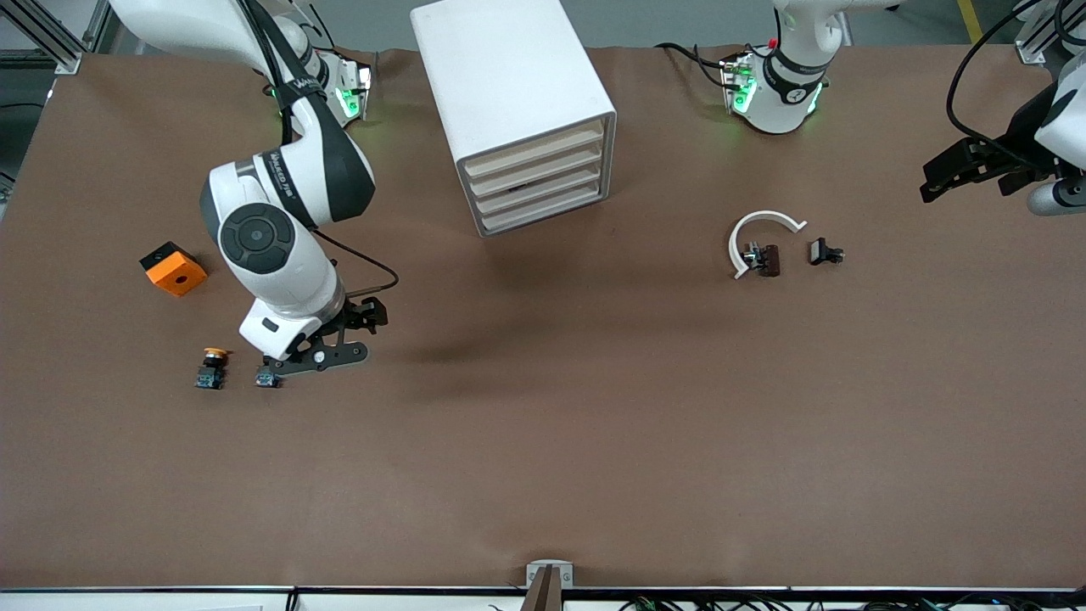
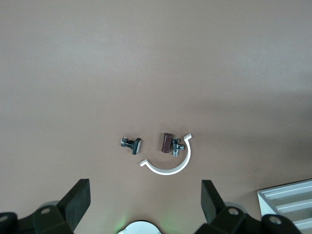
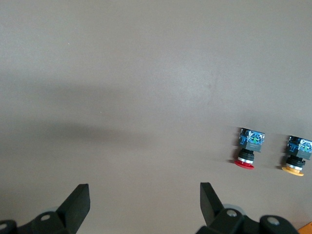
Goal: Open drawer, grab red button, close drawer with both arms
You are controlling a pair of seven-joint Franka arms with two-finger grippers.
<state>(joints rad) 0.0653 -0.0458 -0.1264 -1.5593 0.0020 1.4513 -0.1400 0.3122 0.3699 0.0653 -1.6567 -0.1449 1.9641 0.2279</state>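
Judging by all four drawers (image 1: 543,182) shut, nothing is done; right gripper (image 1: 327,335), fingers spread, hovers at two o'clock of the red button (image 3: 248,148); left gripper (image 1: 976,170) waits, fingers spread

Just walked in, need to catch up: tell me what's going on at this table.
Nothing is held yet. The right gripper hangs open over the table beside the red button, which lies next to a yellow-capped button. The left gripper waits open at its end. The drawer sits shut in the white cabinet.

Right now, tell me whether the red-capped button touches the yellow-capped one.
Apart. The right wrist view shows bare table between the red-capped button and the yellow-capped button.
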